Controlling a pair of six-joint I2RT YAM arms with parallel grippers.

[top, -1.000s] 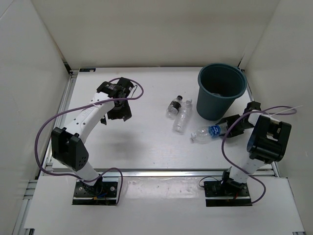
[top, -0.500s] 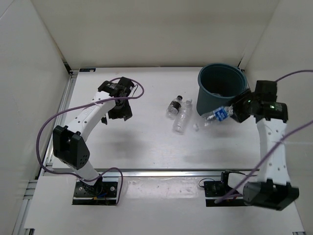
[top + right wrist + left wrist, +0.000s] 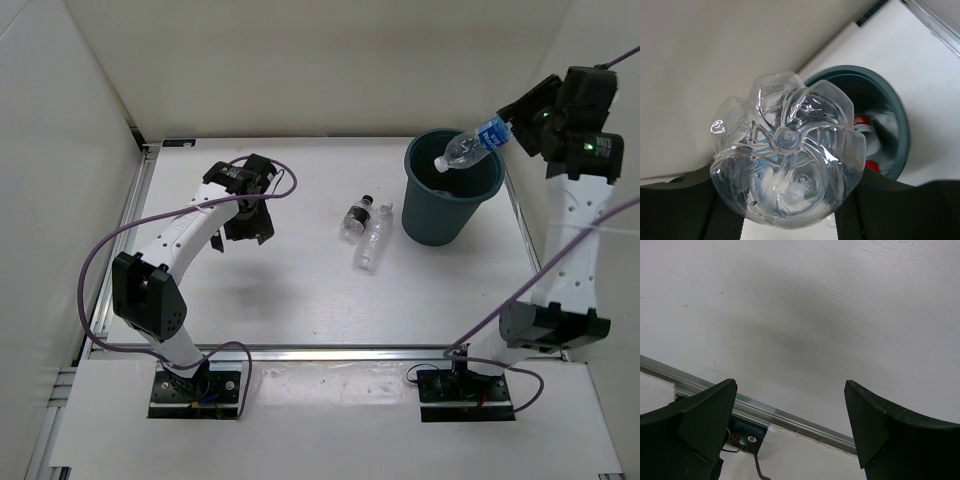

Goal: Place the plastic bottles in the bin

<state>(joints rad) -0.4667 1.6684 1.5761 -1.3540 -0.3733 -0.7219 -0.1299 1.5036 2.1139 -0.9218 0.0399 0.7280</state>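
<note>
My right gripper [image 3: 518, 124] is shut on the blue-labelled plastic bottle [image 3: 474, 143] and holds it high, cap pointing down over the bin's [image 3: 428, 222] open mouth. In the right wrist view the bottle's clear base [image 3: 785, 172] fills the frame between my fingers, with the bin [image 3: 901, 125] below and a red-labelled bottle [image 3: 864, 122] lying inside it. Two more bottles lie side by side on the table left of the bin: a dark-capped one [image 3: 357, 218] and a plain one [image 3: 372, 240]. My left gripper [image 3: 247, 227] is open and empty over bare table at the left.
White walls enclose the table on three sides. An aluminium rail [image 3: 320, 350] runs along the near edge and also shows in the left wrist view [image 3: 790, 417]. Purple cables loop from both arms.
My right gripper has lifted the blue-labelled bottle from the table beside the bin up to above the bin's mouth. The left arm has barely moved.
</note>
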